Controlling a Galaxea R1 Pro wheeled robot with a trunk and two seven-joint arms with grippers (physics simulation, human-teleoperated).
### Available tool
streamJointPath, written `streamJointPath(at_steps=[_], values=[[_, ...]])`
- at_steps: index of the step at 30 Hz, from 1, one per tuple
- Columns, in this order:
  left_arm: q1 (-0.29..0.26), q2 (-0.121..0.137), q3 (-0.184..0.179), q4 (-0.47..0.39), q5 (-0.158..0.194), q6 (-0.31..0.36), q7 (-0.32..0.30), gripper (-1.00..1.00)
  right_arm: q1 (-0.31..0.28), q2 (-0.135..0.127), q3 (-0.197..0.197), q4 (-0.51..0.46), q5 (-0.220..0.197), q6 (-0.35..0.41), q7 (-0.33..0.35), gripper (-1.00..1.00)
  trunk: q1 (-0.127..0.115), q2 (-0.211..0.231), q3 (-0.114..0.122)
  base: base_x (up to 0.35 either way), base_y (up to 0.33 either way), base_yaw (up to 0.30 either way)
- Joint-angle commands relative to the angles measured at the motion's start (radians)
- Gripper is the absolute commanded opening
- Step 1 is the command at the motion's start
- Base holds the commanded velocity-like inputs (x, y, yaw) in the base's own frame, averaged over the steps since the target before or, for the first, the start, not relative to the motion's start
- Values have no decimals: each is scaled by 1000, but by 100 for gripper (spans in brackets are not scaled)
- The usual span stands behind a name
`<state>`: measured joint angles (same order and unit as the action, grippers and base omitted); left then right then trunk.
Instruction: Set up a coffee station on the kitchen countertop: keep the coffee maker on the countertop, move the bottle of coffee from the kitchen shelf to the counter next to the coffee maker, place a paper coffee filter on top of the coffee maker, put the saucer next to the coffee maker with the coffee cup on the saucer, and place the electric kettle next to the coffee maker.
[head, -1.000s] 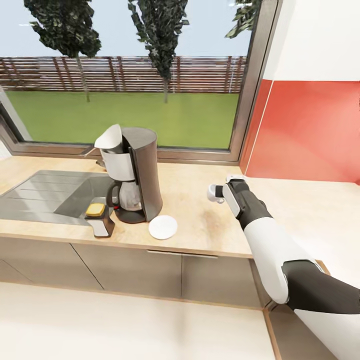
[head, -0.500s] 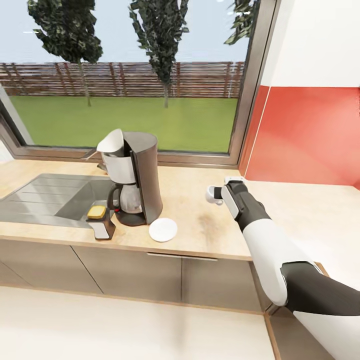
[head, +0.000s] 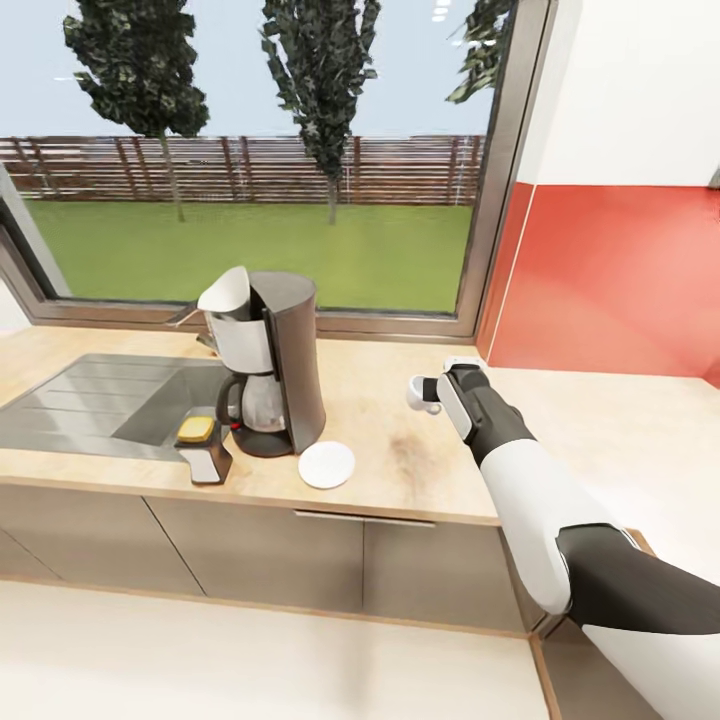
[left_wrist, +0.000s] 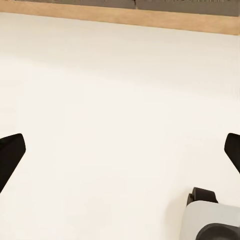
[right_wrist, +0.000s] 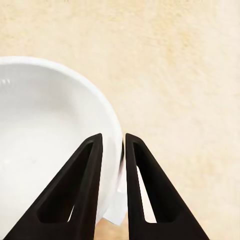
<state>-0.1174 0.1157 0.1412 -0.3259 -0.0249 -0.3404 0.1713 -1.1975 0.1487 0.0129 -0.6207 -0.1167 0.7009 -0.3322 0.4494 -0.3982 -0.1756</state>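
Note:
The dark coffee maker (head: 280, 365) stands on the wooden countertop (head: 400, 460), and a white paper filter (head: 226, 292) rests in its top. Close to its base, on the right, a white saucer (head: 326, 465) lies flat. Further right, my right gripper (head: 440, 392) hovers over the counter, shut on a white coffee cup (head: 420, 393). In the right wrist view its two dark fingers (right_wrist: 87, 185) pinch the rim of the coffee cup (right_wrist: 45, 150). My left gripper (left_wrist: 120, 147) hangs open over the pale floor, its fingertips (left_wrist: 12, 152) far apart.
A steel sink (head: 100, 395) is set into the counter left of the coffee maker, with the yellow-lidded bottle of coffee at its corner. A window (head: 250, 200) runs behind, and a red wall (head: 610, 280) stands to the right. Cabinet fronts (head: 300, 550) lie below.
The whole head view has shifted slightly, so the camera moved. My right gripper, still holding the coffee cup, has edged a little left toward the coffee maker.

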Motion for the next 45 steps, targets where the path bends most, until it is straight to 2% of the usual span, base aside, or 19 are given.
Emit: streamJointPath(at_steps=[1, 9, 16, 31, 37, 45], values=[[-1, 0, 2, 1, -3, -3, 2, 100, -1, 0, 1, -1, -12, 2, -5, -100, 1, -2, 0, 0, 0, 0], [-1, 1, 1, 1, -3, -3, 2, 100, -1, 0, 1, 0, -12, 2, -5, -100, 1, -2, 12, -17, 0, 0], [-1, 1, 1, 1, -3, -3, 2, 100, -1, 0, 1, 0, -12, 2, -5, -100, 1, -2, 23, -198, 37, 0], [-1, 1, 3, 0, -3, -5, 2, 100, -1, 1, 1, 20, -12, 2, -5, -100, 1, -2, 46, -262, 205, -36], [-1, 1, 3, 0, -3, -5, 2, 100, -1, 2, 1, 21, -12, 2, -5, -100, 1, -2, 55, -24, 230, -143], [0, 1, 3, -1, -3, -5, 2, 100, -1, 1, 1, 36, -12, 2, -5, -100, 1, -2, 67, -1, 39, -112]])
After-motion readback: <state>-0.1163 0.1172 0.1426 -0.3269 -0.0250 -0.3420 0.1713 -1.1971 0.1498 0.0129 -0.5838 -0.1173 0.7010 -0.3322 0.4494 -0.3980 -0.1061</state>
